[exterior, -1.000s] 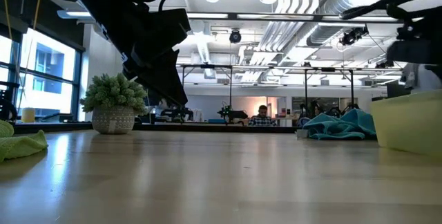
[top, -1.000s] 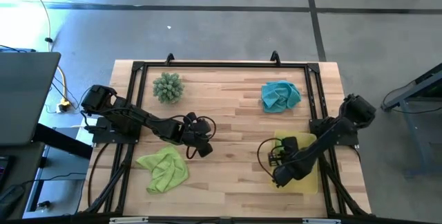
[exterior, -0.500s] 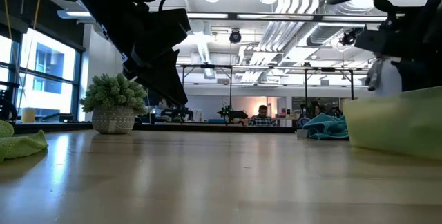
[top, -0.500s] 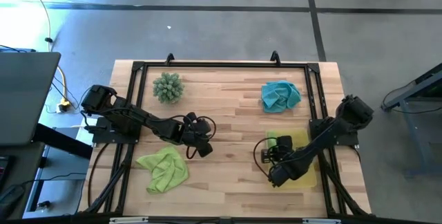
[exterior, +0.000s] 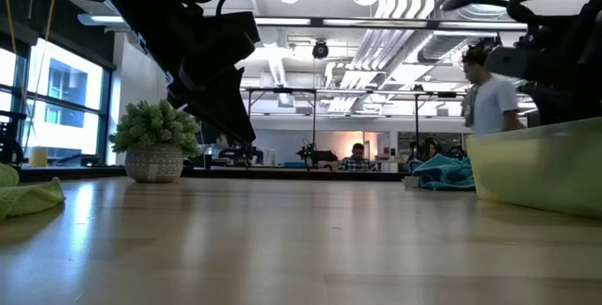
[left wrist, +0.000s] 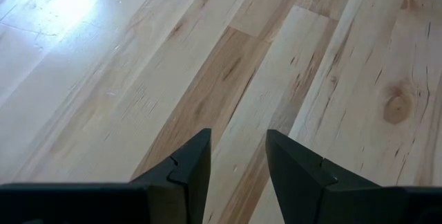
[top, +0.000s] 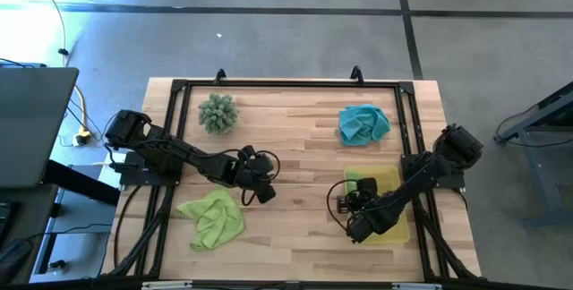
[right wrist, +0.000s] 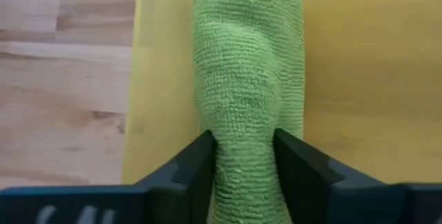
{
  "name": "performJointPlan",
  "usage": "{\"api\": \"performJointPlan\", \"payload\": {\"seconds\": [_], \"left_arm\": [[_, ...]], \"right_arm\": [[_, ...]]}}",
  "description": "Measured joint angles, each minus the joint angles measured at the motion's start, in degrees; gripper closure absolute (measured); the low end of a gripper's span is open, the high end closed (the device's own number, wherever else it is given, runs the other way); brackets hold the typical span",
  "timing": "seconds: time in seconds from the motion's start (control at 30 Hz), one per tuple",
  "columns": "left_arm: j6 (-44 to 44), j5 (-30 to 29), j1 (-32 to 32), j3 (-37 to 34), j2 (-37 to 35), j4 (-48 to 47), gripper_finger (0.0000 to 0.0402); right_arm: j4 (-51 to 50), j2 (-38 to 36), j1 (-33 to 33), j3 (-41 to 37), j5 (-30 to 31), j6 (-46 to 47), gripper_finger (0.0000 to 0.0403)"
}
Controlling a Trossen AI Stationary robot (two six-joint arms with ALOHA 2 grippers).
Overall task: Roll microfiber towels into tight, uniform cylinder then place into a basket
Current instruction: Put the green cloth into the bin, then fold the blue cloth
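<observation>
High camera looking straight down, far enough to be taking in whole table, both arms, surrounding floor. Low camera sitting at table-top level, facing across boards into room behind; sharing potted plant, teal towel, basket with high view. Left wrist camera pointing down, very near bare wood. Right wrist camera looking close over rolled green towel lying in basket.
</observation>
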Motion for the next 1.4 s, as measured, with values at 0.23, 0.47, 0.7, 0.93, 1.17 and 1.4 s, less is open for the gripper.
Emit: {"api": "performJointPlan", "payload": {"seconds": [0.23, 0.47, 0.7, 0.93, 1.17, 1.4], "left_arm": [[0.0, 0.02, 0.0, 0.0, 0.0, 0.0, 0.0273], [0.0, 0.02, 0.0, 0.0, 0.0, 0.02, 0.0273], [0.0, 0.02, 0.0, 0.0, 0.0, 0.48, 0.0273], [-0.02, 0.03, 0.0, 0.0, 0.0, 1.85, 0.0273], [-0.46, 0.86, -0.06, 0.0, 0.0, 4.61, 0.0273], [-0.58, 3.26, -0.48, 0.0, 0.0, 5.01, 0.0273]], "right_arm": [[-1.97, -6.97, 0.0, 0.0, -2.21, -1.94, 0.0215], [-10.93, -19.57, -1.28, 0.0, 3.56, -12.62, 0.0222], [-29.75, -25.51, -11.25, 0.0, 9.3, -17.79, 0.0233], [-31.64, -25.47, -28.84, -0.04, 9.8, -33.37, 0.0233], [-28.01, -25.11, -45.73, -0.09, 10.24, -43.04, 0.0233], [-18.04, -20.89, -56.48, -0.11, 12.29, -56.97, 0.0234]]}}
